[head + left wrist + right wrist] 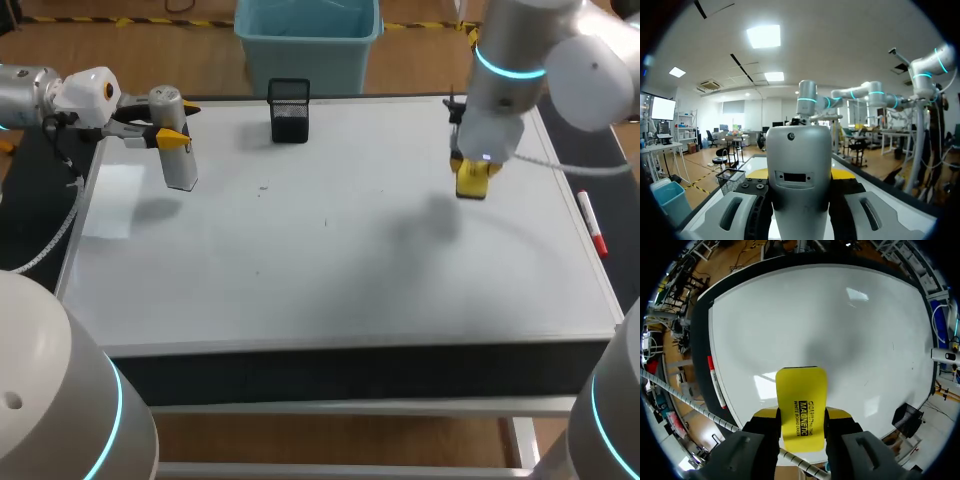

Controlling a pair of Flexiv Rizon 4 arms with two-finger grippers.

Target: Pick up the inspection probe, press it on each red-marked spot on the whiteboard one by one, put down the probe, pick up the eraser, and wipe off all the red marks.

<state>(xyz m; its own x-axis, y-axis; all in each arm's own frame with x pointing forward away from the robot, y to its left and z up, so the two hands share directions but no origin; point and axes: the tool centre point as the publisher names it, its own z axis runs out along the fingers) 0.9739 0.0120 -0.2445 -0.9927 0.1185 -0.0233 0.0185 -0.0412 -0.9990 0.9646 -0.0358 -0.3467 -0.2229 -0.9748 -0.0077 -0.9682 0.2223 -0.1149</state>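
My left gripper [172, 135] hangs over the whiteboard's [330, 250] far left corner, shut on the grey inspection probe [180, 165], which points down above the board. In the left wrist view the probe's body [798, 165] fills the gap between the fingers. Over the far right of the board my right gripper [472, 172] is shut on the yellow eraser [472, 185], held a little above the surface. From the right wrist the eraser [801, 400] sticks out ahead of the fingers over the white board [840, 330]. No red marks show on the board, only a few tiny dark specks.
A black mesh pen holder [289, 110] stands at the board's far edge, also visible as a mesh holder [906, 420] from the right wrist. A red marker [592, 225] lies on the dark strip along the board's right side.
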